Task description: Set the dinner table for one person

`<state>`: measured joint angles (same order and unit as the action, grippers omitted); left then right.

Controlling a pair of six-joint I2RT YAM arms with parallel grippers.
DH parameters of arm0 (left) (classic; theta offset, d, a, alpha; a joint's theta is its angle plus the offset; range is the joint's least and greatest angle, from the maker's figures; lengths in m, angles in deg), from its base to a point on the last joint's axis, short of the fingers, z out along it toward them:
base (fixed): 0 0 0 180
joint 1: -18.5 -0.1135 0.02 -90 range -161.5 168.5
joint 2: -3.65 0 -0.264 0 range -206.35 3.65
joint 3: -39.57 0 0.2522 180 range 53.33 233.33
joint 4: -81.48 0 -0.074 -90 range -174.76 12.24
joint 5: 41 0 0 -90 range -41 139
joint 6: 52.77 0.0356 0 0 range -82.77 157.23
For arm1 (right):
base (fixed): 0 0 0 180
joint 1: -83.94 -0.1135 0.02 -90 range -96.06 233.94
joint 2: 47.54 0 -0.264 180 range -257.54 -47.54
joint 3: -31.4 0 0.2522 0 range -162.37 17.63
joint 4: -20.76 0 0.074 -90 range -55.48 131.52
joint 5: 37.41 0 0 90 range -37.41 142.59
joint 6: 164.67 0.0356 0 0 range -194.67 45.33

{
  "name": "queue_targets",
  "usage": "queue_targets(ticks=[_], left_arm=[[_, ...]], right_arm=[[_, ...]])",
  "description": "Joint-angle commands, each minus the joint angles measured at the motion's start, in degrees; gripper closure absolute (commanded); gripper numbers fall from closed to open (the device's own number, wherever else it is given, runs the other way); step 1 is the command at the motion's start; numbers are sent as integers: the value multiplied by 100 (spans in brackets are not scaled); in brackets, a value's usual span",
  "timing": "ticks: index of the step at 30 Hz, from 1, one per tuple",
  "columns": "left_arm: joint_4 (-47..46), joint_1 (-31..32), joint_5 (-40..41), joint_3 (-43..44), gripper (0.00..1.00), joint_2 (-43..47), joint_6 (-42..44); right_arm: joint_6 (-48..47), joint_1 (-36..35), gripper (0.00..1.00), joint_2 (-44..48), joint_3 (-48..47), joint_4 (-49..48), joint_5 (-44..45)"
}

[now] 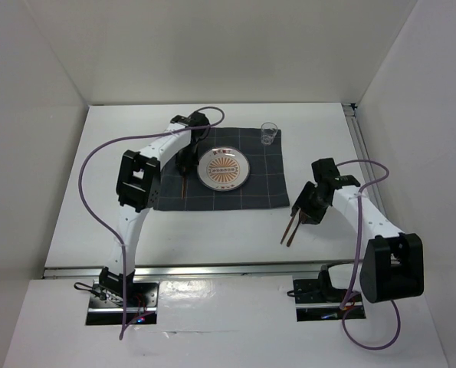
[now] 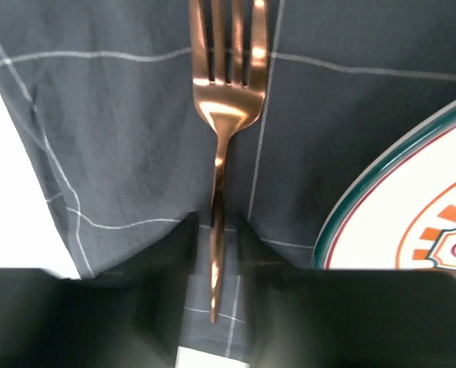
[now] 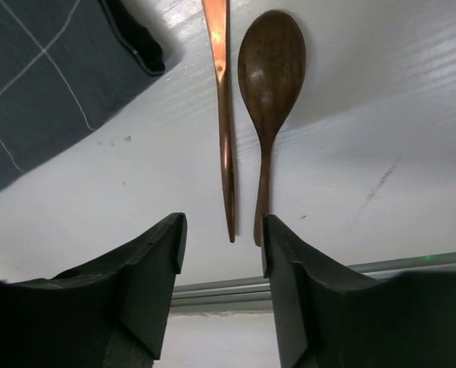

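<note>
From above, the white desk [image 1: 212,238] spreads under everything. A dark checked cloth [image 1: 262,188] lies mid-desk, carrying the plate [image 1: 224,169], with a glass [image 1: 269,133] at its far right corner. My left pincer [image 1: 185,159] hangs over the fork [image 1: 183,184], just left of the plate. My right pincer [image 1: 303,208] sits off the cloth's near right corner.

On the left wrist view, the fork lies flat on the cloth with its tines pointing away. Its handle runs between narrowly parted fingers that are not visibly clamped.

On the right wrist view, the fingers stand wide. A wooden spoon [image 3: 270,84] and a copper utensil [image 3: 224,115] lie side by side on bare desk. Their handle ends are nearest and their long axes run straight away from the gap. The right arm is clearly nearer, so I judge these are its to take.
</note>
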<state>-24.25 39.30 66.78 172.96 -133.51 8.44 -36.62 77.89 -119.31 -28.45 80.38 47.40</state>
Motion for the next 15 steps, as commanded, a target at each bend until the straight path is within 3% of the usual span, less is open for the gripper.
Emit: queue_targets(ticks=[1, 2, 4, 5, 6, 12, 15], left_arm=[[110, -41, 41, 130, 53, 172, -30], [49, -41, -11, 43, 52, 303, -30], [49, -41, -11, -37, 34, 444, -30], [49, -41, -11, -37, 19, 514, -82], [49, -41, -11, -37, 15, 593, -82], [215, -41, -73, -89, 12, 1384, -135], [443, -41, -73, -72, 12, 1857, -283]], right_arm=[[431, -99, 48, -187, 117, -175, 264], [432, -99, 49, -249, 117, -122, 264], [581, -152, 49, -381, 170, -122, 334], [686, -152, 49, -434, 240, -122, 395], [687, -152, 49, -513, 327, -122, 396], [907, -152, 50, -514, 530, -183, 598], [959, -152, 56, -644, 635, -437, 660]])
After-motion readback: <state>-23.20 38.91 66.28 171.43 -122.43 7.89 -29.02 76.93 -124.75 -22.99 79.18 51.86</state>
